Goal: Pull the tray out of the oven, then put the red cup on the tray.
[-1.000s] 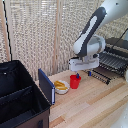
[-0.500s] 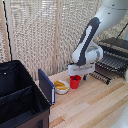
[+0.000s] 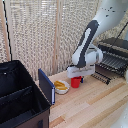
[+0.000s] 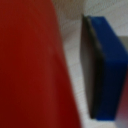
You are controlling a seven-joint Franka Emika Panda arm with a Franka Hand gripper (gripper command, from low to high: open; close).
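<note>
The red cup (image 3: 76, 83) stands on the wooden table beside a white bowl. My gripper (image 3: 80, 76) is down right over the cup, touching or nearly touching its top, and one blue-tipped finger shows just right of the cup. In the wrist view the red cup (image 4: 30, 65) fills half the picture, very close and blurred, and a blue finger with a dark pad shows at the right. The oven (image 3: 119, 46) sits at the exterior view's right. The tray (image 3: 112, 63), a dark rack of thin bars, sticks out of the oven's front toward the cup.
A white bowl with yellow food (image 3: 61, 87) sits next to the cup. A blue-edged dark panel (image 3: 46, 86) (image 4: 102, 65) stands upright between it and the black bin. A big black bin (image 3: 20, 97) fills the exterior view's left. A curtain hangs behind the table.
The arm has lowered and shifted slightly toward the exterior view's left, bringing the gripper down onto the red cup. The cup, bowl and tray have stayed in place.
</note>
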